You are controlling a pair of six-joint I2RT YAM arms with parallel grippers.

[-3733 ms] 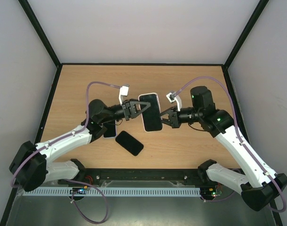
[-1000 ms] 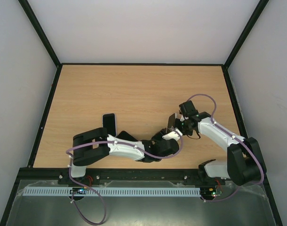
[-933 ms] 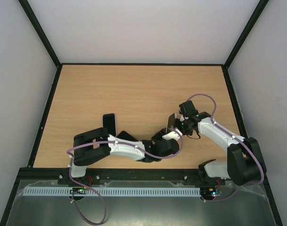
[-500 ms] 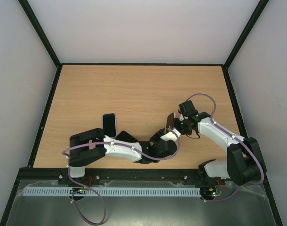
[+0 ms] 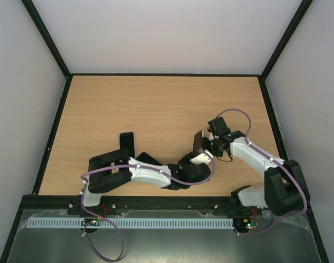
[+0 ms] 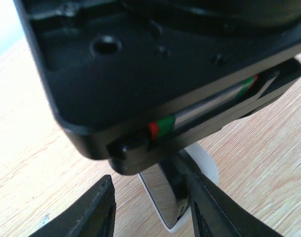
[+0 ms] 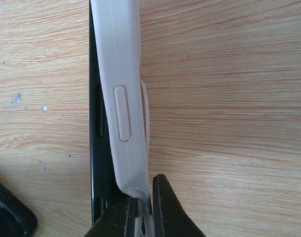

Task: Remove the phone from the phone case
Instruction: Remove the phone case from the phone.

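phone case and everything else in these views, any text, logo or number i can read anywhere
No readable text in any view.
phone case: plain side, only a blank button bump.
phone: bare black edge, no marking visible.
black housing in the left wrist view: a red and green stripe, no letters.
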